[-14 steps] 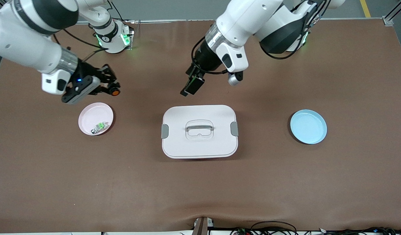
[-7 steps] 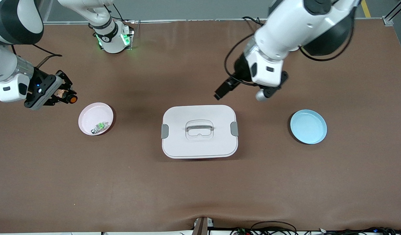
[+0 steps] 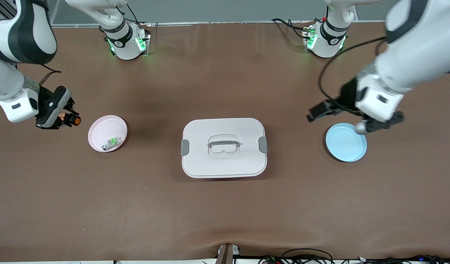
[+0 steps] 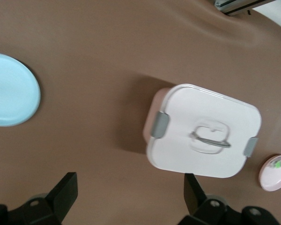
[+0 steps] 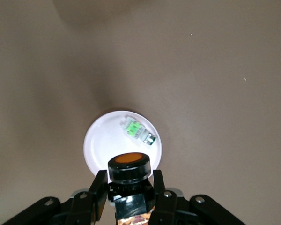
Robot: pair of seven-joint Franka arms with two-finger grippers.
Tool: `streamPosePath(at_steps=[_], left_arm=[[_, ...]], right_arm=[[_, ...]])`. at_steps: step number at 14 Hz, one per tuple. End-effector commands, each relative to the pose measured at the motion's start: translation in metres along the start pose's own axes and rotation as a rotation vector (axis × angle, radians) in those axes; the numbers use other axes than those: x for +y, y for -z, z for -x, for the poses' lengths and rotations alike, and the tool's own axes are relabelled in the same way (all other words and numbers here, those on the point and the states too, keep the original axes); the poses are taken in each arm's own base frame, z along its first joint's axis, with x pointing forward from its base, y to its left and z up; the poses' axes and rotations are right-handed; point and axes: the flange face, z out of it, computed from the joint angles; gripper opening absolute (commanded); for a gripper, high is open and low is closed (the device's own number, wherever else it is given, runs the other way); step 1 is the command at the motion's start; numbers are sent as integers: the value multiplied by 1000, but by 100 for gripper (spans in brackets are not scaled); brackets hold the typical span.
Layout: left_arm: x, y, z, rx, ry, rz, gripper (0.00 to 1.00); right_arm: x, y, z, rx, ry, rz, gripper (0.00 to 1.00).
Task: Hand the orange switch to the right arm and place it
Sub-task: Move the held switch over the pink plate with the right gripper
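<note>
Since a moment ago both arms have been swinging apart: the left arm, which was hanging over the table above the white lidded box (image 3: 224, 147), is now out over the table at its own end, and the right arm has carried its load from near the pink plate (image 3: 100, 128) further out toward its own end. The right gripper (image 3: 68, 120) is hanging over bare table just beside the pink plate, toward the right arm's end, its fingers (image 5: 97, 188) pinched tight on the orange switch (image 3: 75, 120); in the right wrist view the switch (image 5: 129, 167) is showing its round black knob with an orange face, with the plate (image 5: 94, 140) lying below it. A small green-and-white part (image 3: 113, 142) is lying in that plate, on the side nearer the front camera. The left gripper (image 3: 317, 111) is hovering just beside the blue plate (image 3: 346, 146), over the table by the plate's edge, its two black fingers (image 4: 62, 193) spread wide with nothing between them. The white lidded box is sitting in the middle of the table between the two plates, with grey clasps at its ends and a handle in the lid. I am seeing no brand, label or writing I can read on any of these things.
</note>
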Motion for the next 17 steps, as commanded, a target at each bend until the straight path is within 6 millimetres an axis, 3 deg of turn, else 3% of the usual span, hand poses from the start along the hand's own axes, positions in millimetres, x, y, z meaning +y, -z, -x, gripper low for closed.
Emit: streamPosePath(at_steps=[1, 4, 7, 13, 17], left_arm=[[-55, 16, -16, -29, -11, -36, 100], [-116, 27, -38, -50, -71, -53, 100], [-153, 18, -45, -53, -117, -195, 100], [-183, 27, -52, -13, -174, -228, 100], [-183, 9, -29, 128, -184, -253, 100]], right_arm=[[-7, -30, 21, -12, 110, 47, 0], [-9, -67, 49, -20, 119, 94, 0], [-14, -103, 68, -27, 144, 135, 0], [-47, -181, 80, -41, 180, 239, 0], [-63, -228, 73, -44, 208, 266, 0]])
